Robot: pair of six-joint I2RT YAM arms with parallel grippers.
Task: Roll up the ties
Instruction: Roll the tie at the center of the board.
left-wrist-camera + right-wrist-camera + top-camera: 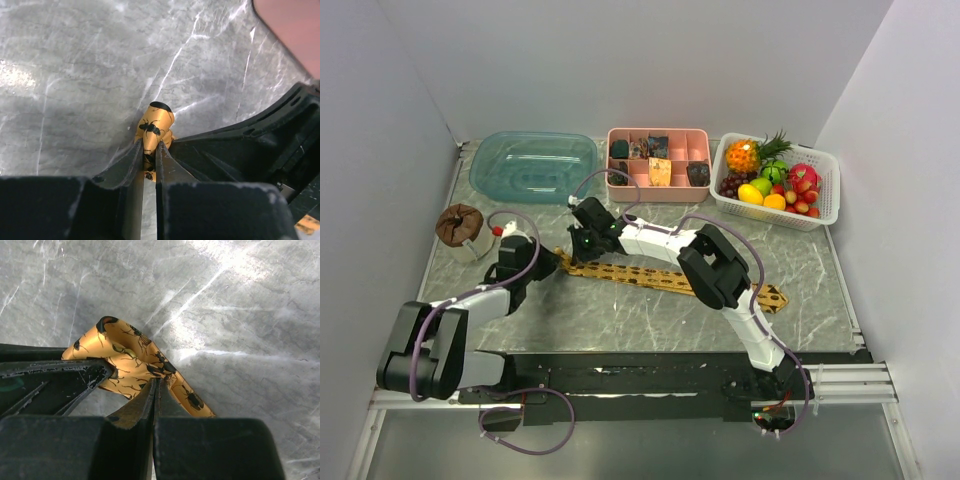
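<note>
Left of centre on the worktop (620, 315), left pincer (150, 160): narrow, nipping the curled thin end of the tie (156, 122)
Just right of it, right pincer (156, 390): closed tight on a raised fold of the same tie
Tie, further right: stretched flat across the worktop, wide end beside the right arm (745, 300)

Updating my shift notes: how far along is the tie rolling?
Done: one end of the tie is curled over. In hand: the left gripper and right gripper are both shut on that end. Left: nearly its whole length lies flat and unrolled on the table.
</note>
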